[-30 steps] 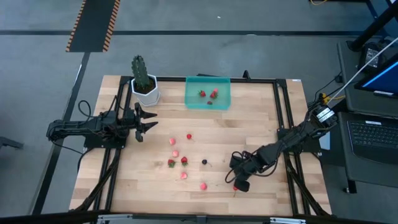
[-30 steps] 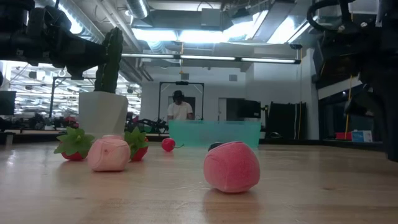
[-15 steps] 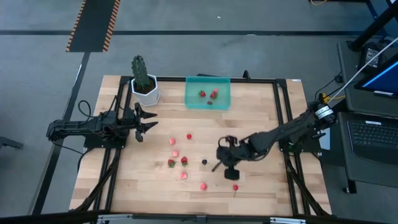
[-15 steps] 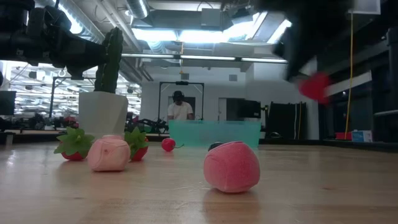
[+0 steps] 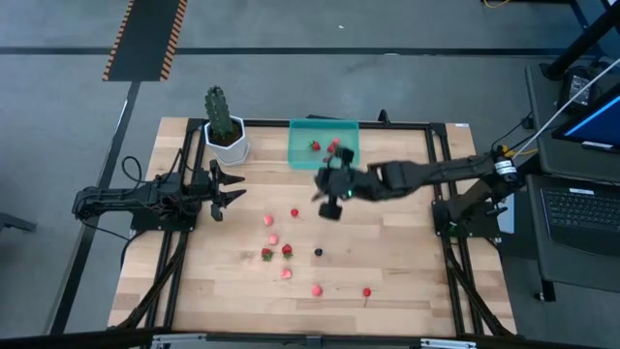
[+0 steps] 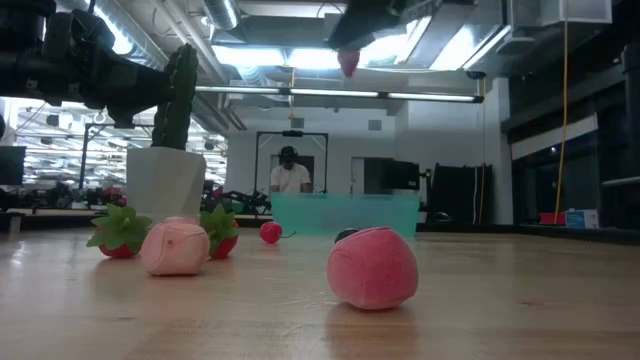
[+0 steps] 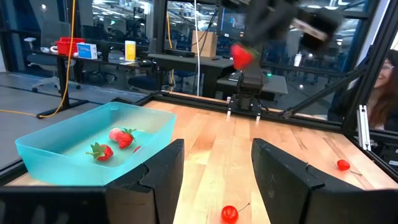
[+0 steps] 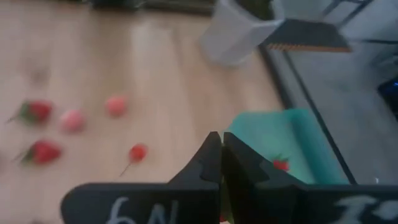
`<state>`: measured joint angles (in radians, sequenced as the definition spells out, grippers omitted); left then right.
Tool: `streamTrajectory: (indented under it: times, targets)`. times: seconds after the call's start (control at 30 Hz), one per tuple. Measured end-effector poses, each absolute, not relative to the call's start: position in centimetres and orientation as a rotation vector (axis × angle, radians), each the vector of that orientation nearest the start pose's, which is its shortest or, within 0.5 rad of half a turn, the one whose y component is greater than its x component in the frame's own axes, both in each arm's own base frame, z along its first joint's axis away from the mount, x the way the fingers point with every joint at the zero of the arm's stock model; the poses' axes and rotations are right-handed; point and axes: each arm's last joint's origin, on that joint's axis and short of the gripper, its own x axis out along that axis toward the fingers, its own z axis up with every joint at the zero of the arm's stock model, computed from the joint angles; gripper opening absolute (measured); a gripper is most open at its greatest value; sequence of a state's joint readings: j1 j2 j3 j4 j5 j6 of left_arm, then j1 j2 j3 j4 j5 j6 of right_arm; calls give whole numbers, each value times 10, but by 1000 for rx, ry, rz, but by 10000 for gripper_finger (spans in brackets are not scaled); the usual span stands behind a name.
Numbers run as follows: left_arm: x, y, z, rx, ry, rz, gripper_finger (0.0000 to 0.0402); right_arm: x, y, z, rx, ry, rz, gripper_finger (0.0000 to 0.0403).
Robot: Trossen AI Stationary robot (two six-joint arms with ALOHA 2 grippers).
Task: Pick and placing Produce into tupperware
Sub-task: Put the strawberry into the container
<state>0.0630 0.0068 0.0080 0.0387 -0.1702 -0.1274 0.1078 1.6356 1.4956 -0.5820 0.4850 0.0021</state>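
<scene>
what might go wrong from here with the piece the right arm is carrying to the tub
1. The right gripper holds a red piece high above the table, short of the tupperware; released now, it would likely hit the table and roll.
2. Only part of the piece shows between the shut fingers, so it might slip mid-swing.
3. Dropped from that height, it might bounce off the strawberries already inside and out over the low wall.

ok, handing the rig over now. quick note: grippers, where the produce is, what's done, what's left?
Right gripper: shut on a red berry, raised near the tupperware.
Left gripper: open, empty, waiting beside the cactus pot.
Done: three or so pieces in the tupperware.
Left: drop the carried berry in, then collect the loose pieces on the table, roughly nine, including a dark berry.
</scene>
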Motion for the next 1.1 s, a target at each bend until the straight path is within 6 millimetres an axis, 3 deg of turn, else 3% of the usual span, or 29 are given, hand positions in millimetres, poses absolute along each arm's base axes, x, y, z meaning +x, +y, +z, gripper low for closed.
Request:
streamTrajectory:
  times: [0.23, 0.33, 0.5, 0.63, 0.87, 1.1]
  targets:
    - [97, 11, 169, -129, -55, 230, 181, 359, -36, 337, -152, 677, -512, 8]
    - [97, 11, 169, -129, -55, 230, 181, 358, -64, 338, -108, 659, -498, 8]
    - [97, 11, 169, -129, -54, 230, 181, 359, -114, 327, 40, 644, -494, 8]
    - [97, 11, 169, -129, -55, 230, 181, 363, -156, 301, 91, 677, -555, 8]
    - [97, 11, 169, -129, -54, 230, 181, 371, -227, 242, 284, 663, -471, 8]
    - [97, 11, 169, -127, -54, 231, 181, 362, -264, 198, 374, 728, -506, 7]
